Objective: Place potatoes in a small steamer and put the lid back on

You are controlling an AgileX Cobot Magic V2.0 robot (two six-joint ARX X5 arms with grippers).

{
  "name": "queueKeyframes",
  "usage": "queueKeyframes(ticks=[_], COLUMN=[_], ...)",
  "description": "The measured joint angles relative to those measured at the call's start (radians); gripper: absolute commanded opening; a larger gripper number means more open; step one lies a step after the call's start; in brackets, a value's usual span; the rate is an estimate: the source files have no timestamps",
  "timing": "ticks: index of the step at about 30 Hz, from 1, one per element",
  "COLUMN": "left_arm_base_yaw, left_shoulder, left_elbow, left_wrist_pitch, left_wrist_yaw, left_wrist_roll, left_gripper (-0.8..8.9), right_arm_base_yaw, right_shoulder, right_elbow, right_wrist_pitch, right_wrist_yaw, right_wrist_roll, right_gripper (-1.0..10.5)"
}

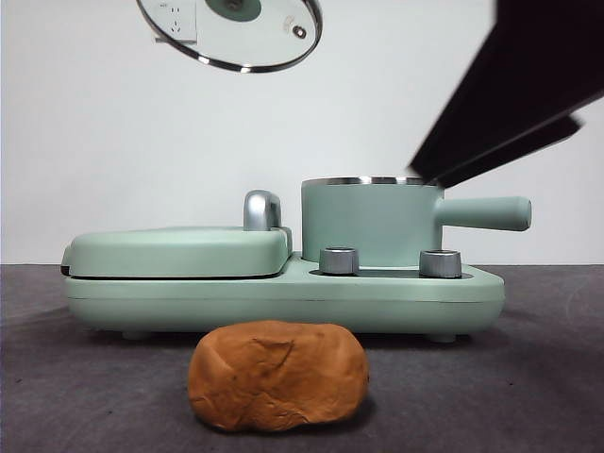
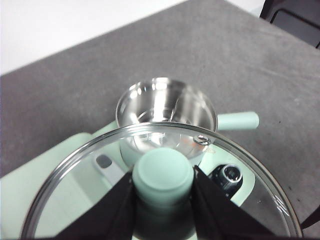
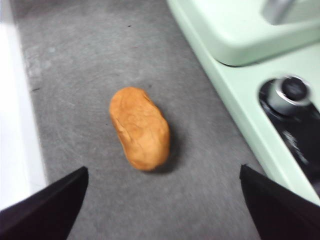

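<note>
We are holding the lid [image 1: 231, 28] high at the upper left of the front view, well above the worktop [image 1: 528, 396]. Our left end effector [image 2: 162, 192] is clamped on its mint-green knob [image 2: 163, 174], so the glass is hanging tilted and clear of everything.

Below it, one flat griddle [image 1: 179, 253] is sitting closed on the left half of the appliance. On the right half, the small steamer [image 1: 370, 222] is standing uncovered, its handle [image 1: 483, 213] pointing right. Its steel bowl is looking empty in the left wrist view. Two control knobs [image 1: 339, 260] are sitting in front of it.

One potato [image 1: 277, 375] is lying on the worktop, near us and apart from the appliance's front edge.

Our right end effector [image 3: 162, 200] is hovering with its jaws spread wide and empty. The potato [image 3: 140, 128] is lying ahead of it, roughly centred between the jaws. Its long axis is running almost in line with the reach, so the jaws are facing its long sides. This arm is the nearer one. In the front view it is showing as a dark shape at the upper right.
</note>
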Motion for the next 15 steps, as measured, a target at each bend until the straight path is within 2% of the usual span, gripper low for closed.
queueKeyframes(ticks=[15], left_arm_base_yaw=[0.006], left_shoulder=[0.000], left_elbow=[0.000], left_wrist_pitch=[0.016], left_wrist_yaw=[0.000], left_wrist_roll=[0.000], left_gripper=[0.09], right_arm_base_yaw=[0.117], right_shoulder=[0.363], right_elbow=[0.000], right_wrist_pitch=[0.276], right_wrist_yaw=[0.000], right_wrist_roll=[-0.011], right_gripper=[4.9])
